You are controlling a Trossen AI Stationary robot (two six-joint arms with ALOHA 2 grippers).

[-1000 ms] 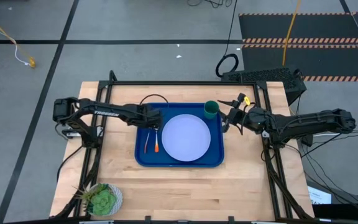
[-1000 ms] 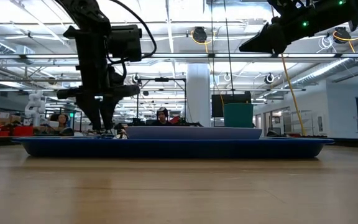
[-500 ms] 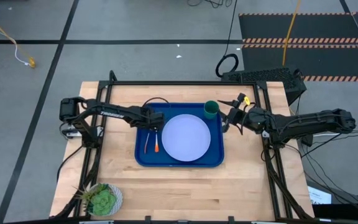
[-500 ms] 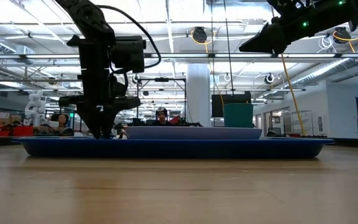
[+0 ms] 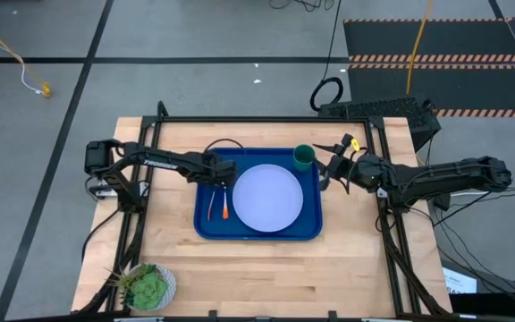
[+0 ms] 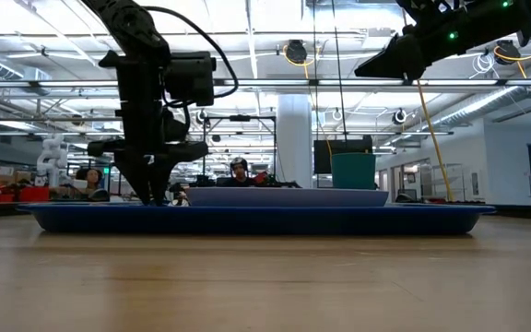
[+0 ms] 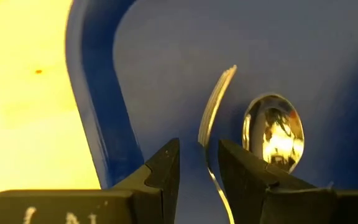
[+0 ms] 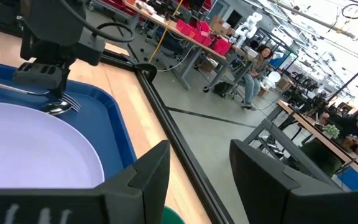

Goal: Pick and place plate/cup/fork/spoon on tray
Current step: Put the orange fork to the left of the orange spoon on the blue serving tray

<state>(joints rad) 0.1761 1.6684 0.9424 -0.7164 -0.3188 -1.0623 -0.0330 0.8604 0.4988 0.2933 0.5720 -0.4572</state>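
The blue tray (image 5: 202, 228) lies mid-table. On it rest the pale plate (image 5: 266, 199) and, at its far right corner, the green cup (image 5: 304, 157). The fork (image 7: 216, 93) and spoon (image 7: 272, 130) lie side by side on the tray's left part, with their orange handles (image 5: 211, 207) (image 5: 225, 213) pointing to the near edge. My left gripper (image 7: 197, 162) points down over their heads (image 5: 224, 176). It is open by a narrow gap, one finger on each side of the fork's neck. My right gripper (image 5: 327, 170) is open and empty, raised just right of the tray near the cup.
A white pot with a green plant (image 5: 148, 286) stands at the table's near left corner. Black frame rails (image 5: 266, 119) run along the far, left and right sides. People sit in the room beyond the table (image 8: 257, 62).
My left arm has shifted a little toward the table's right and its wrist has come down slightly over the fork and spoon; it is still moving slowly. The fork, spoon, plate and cup have not moved.
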